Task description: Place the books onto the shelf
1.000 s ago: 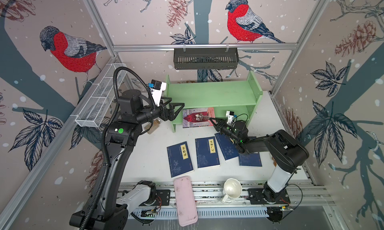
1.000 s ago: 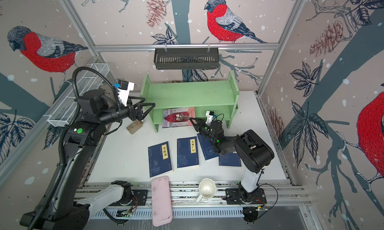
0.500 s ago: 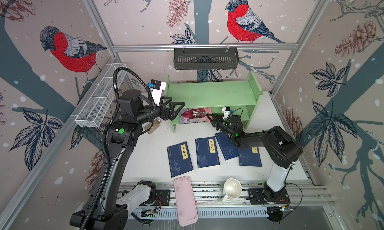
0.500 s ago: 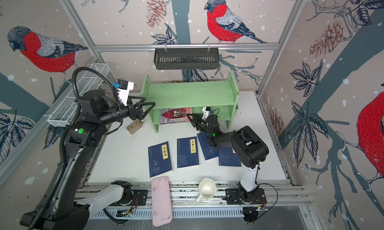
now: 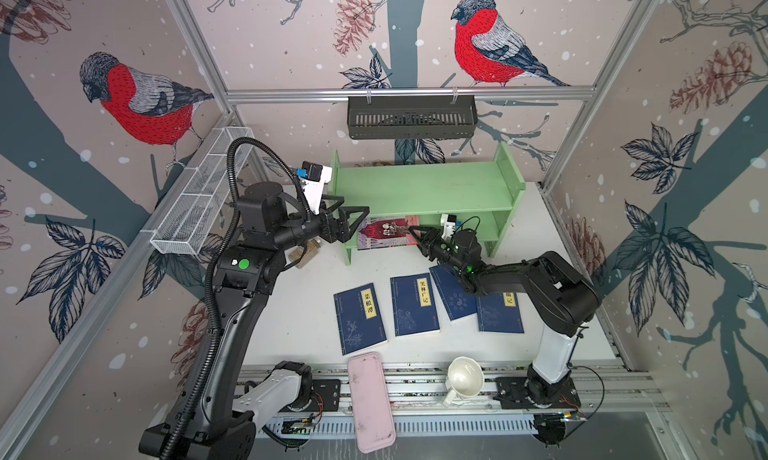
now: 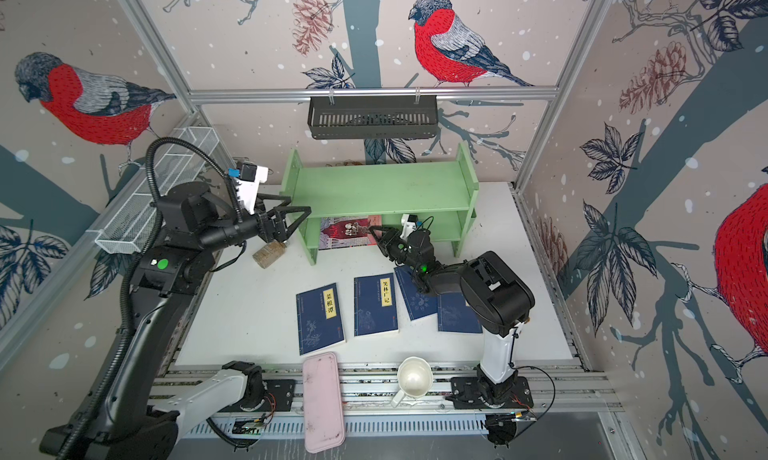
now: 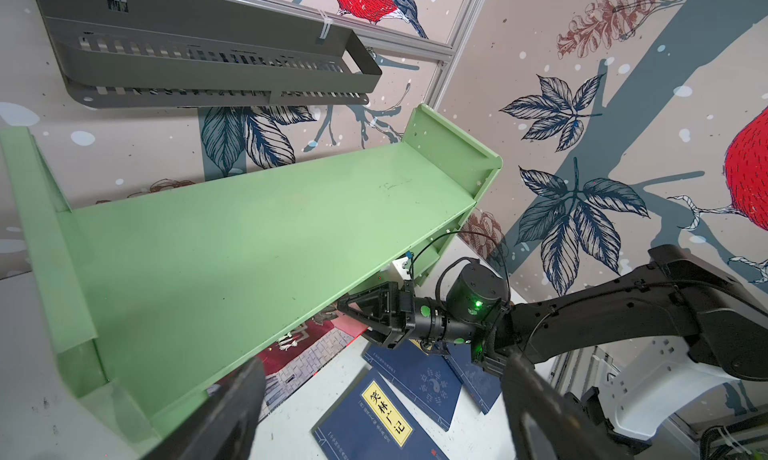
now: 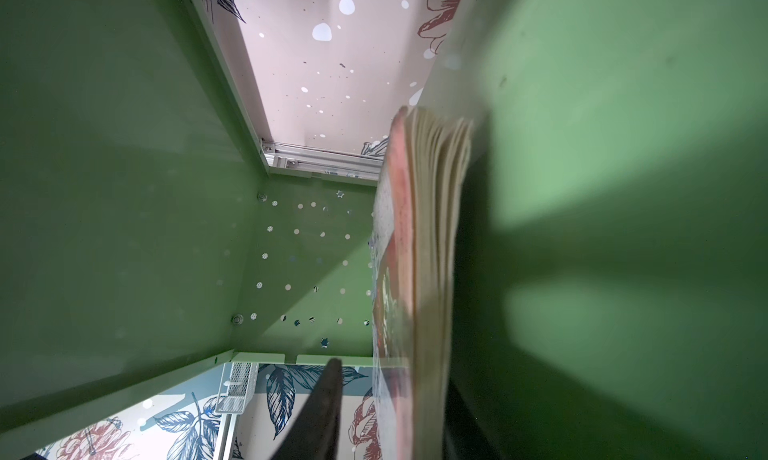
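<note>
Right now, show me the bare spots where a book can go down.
The shelf top tier: bare end to end. The table between the left arm and the navy books: bare. Crowded: lower tier's left, with red book and right tool; navy books fill the front middle.

A robot lab cell: aluminium frame (image 5: pixel 409 93), bird-print wall panels (image 5: pixel 141 100), 2 arms (image 5: pixel 232 325) on a rail (image 5: pixel 419 385).

Bullfinch-and-pinecone wallpaper walls (image 5: pixel 291 42), aluminium frame rails (image 5: pixel 407 93), white tabletop (image 5: pixel 307 312), even light
</note>
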Tool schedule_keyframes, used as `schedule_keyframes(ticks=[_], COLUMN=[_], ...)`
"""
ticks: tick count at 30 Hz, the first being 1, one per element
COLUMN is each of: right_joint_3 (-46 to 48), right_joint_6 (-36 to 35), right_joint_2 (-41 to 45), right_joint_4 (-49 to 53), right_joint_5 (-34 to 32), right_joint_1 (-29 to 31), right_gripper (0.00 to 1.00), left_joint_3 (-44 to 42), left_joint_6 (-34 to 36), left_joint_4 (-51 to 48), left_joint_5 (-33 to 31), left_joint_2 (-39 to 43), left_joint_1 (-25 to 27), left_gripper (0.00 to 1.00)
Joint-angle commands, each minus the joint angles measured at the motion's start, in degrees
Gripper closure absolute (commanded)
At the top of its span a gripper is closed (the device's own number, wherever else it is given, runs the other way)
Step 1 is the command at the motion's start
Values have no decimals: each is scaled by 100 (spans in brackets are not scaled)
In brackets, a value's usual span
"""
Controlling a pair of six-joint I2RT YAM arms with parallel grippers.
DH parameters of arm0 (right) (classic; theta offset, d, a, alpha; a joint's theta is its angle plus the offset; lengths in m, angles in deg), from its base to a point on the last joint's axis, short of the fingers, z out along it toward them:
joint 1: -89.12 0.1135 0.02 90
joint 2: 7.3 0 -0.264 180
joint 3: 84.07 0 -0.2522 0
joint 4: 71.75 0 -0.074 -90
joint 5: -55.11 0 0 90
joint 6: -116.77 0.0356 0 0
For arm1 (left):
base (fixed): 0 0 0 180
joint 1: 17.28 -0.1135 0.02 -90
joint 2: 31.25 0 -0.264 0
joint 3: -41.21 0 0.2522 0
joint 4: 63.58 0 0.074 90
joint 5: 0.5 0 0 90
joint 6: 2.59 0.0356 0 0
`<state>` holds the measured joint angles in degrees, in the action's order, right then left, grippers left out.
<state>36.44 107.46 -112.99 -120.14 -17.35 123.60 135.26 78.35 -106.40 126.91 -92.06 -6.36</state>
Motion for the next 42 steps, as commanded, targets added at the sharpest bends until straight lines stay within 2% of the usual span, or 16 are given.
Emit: schedule_keyframes(ticks=[1, 15, 22, 25, 32, 38, 42], right_joint_3=[33, 312, 191, 188, 170, 161, 103], right_joint_6=[-77, -195, -496, -497, -422, -440, -454], right_joint_2=[87, 542, 784, 774, 716, 758, 758], right_joint_4=[17, 591, 1287, 1342, 1239, 1291, 1275], right_joint_5=[-144, -397, -516, -536, -485, -463, -444], right_joint_1=[58, 121, 101, 86, 94, 103, 103], right_gripper=[56, 41, 40, 40, 55, 80, 86], left_joint_3=[4, 384, 421, 412, 128, -392, -672], left_joint_6=[-21, 192, 323, 412, 666, 658, 613], left_joint_4=[159, -104, -183, -234, -557, -637, -686], left_joint_5=[47, -53, -252, -546, -1597, -2100, -2442], left_joint_2=[22, -10, -1, 21, 253, 605, 776], left_joint_1=[-19, -19, -19, -19, -28, -28, -28], left_gripper=[11, 9, 8, 8, 9, 9, 10])
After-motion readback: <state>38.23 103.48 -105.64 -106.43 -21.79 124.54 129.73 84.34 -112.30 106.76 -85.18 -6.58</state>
